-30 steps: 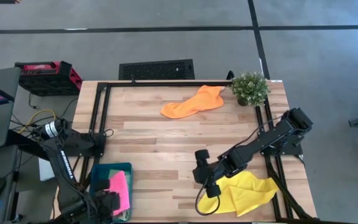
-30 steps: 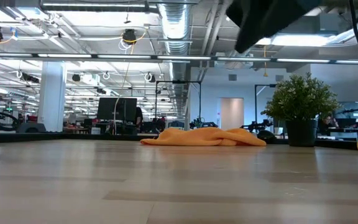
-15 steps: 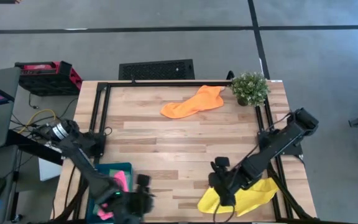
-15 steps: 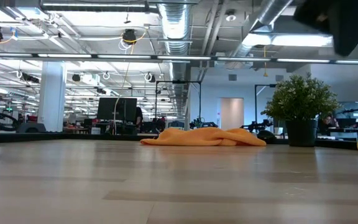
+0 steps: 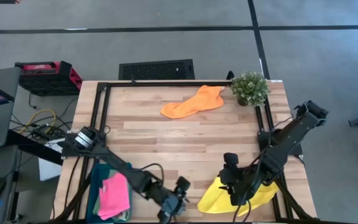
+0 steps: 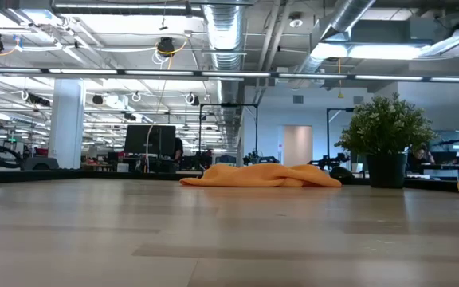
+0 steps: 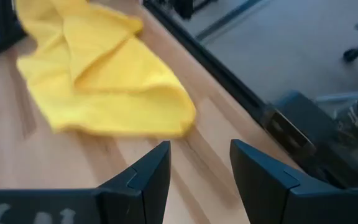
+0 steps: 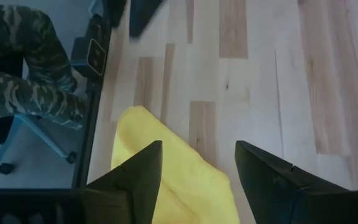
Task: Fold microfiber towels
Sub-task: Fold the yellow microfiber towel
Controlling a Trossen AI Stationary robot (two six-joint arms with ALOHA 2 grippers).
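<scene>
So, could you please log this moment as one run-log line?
left gripper: open, near yellow towel | right gripper: open, over it | orange towel: unfolded

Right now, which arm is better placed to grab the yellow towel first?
Probably right: the right tool hangs open directly over the yellow towel. The left tool, also open, is beside it, short of its edge.

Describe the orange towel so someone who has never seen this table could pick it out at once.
On the wooden table, look to the far edge, beside the small potted plant. The orange towel lies there crumpled and unfolded, alone, far from both grippers. The only other loose cloth, the yellow towel, sits at the near edge.
</scene>
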